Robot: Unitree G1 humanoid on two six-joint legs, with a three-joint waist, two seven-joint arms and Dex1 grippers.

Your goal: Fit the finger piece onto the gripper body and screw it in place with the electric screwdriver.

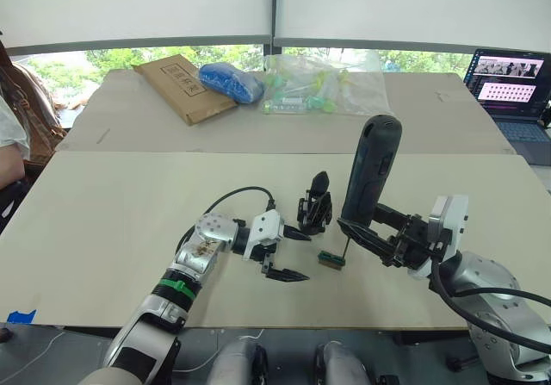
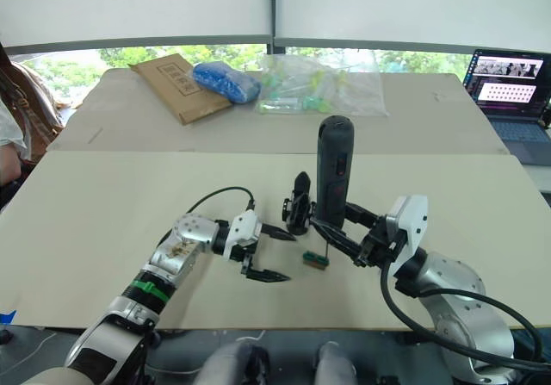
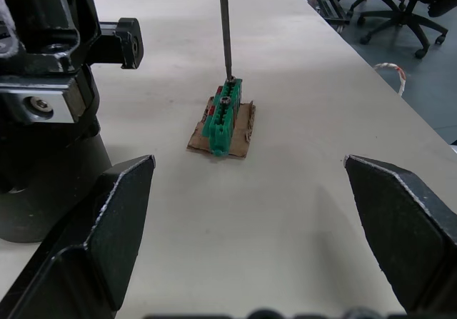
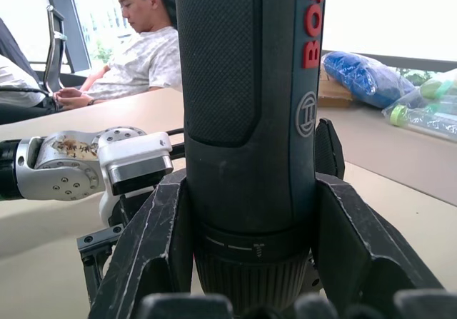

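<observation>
Left eye view: right gripper (image 1: 372,235) is clamped round the lower end of the electric screwdriver (image 1: 370,171), holding it upright w/ a slight tilt, thin metal bit pointing down onto a small green block (image 1: 331,260) that sits on a scrap of cardboard on the table (image 1: 103,221). Left wrist view shows the bit tip touching a screw head at the top of the green block (image 3: 223,116). Left gripper (image 1: 289,253) has its fingers spread wide apart, nothing between them, hovering just above the table beside the green block & just in front of the gripper body (image 1: 315,204). Gripper body stands upright on its round base, one pointed black finger sticking up, between the left gripper & the screwdriver, close to both. Can't tell where the finger piece is. Far side of table: brown cardboard envelope (image 1: 176,86), blue bag (image 1: 231,81), clear plastic bag w/ green bits (image 1: 320,83). Laptop (image 1: 513,88) at far right edge. Right wrist view: seated person (image 4: 139,44) in a grey shirt beyond the table.
</observation>
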